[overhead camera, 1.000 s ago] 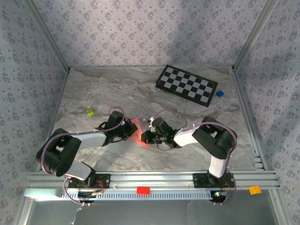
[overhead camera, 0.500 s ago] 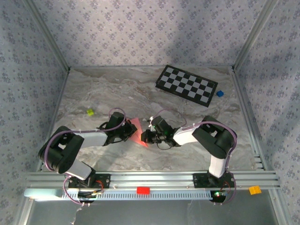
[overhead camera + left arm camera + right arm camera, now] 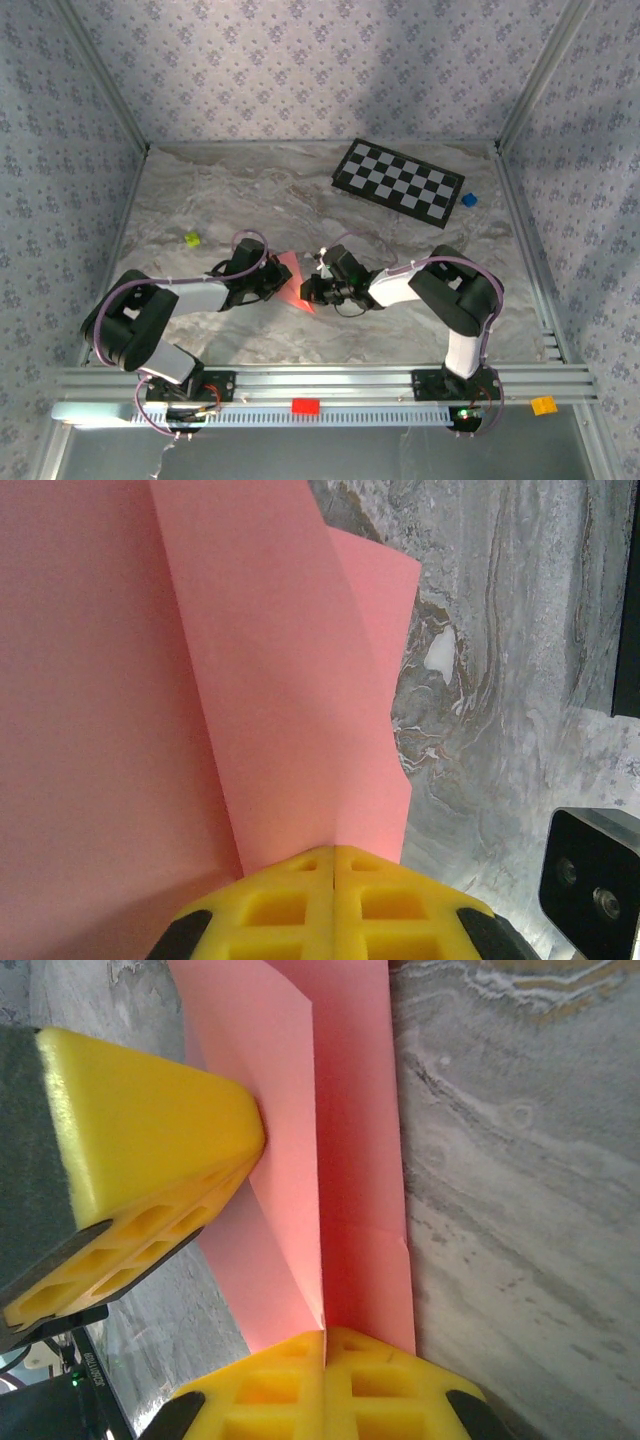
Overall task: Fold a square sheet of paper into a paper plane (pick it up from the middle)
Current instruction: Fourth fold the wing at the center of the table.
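The square sheet of paper [image 3: 291, 272], pink-red, is held between both grippers at the table's middle. It is folded into overlapping flaps with a long crease [image 3: 318, 1160]; I cannot make out a paper plane shape. My left gripper [image 3: 281, 282] is shut on the paper's edge, its yellow fingertips [image 3: 300, 880] pressed together over the sheet [image 3: 260, 680]. My right gripper [image 3: 311, 291] is shut on the opposite edge at the crease, its fingertips [image 3: 380, 1370] closed. The left gripper's yellow fingers [image 3: 150, 1130] show from the right wrist, touching the sheet [image 3: 355, 1110].
A black-and-white checkerboard [image 3: 398, 183] lies at the back right with a blue block [image 3: 468, 200] beside it. A yellow-green block [image 3: 192, 239] sits left of the arms. A red block [image 3: 305, 406] and an orange block [image 3: 543, 405] rest on the front rail.
The left arm's elbow has shifted slightly and the right gripper has stayed in place. Both grippers stay clamped on the paper.
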You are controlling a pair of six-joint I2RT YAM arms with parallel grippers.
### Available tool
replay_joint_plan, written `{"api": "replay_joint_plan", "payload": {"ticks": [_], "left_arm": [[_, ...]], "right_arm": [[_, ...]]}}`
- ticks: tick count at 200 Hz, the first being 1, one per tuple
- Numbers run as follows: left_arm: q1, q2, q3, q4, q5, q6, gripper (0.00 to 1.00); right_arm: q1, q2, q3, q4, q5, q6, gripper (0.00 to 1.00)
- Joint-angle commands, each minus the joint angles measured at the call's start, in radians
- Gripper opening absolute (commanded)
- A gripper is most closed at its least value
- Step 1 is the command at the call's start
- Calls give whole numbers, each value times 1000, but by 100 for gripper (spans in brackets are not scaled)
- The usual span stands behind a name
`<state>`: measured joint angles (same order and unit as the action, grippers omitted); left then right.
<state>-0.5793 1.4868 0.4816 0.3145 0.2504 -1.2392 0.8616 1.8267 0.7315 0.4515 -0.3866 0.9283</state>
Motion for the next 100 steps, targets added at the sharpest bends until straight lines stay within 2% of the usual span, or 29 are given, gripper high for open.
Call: {"api": "replay_joint_plan", "payload": {"ticks": [1,100], "left_arm": [[-4,15,37,-6,13,20,0],[-1,58,70,-51,9,45,0]], "right_arm": [[1,63,-13,-132,22,14,1],[-6,77,-14,-149,18,29,2]]}}
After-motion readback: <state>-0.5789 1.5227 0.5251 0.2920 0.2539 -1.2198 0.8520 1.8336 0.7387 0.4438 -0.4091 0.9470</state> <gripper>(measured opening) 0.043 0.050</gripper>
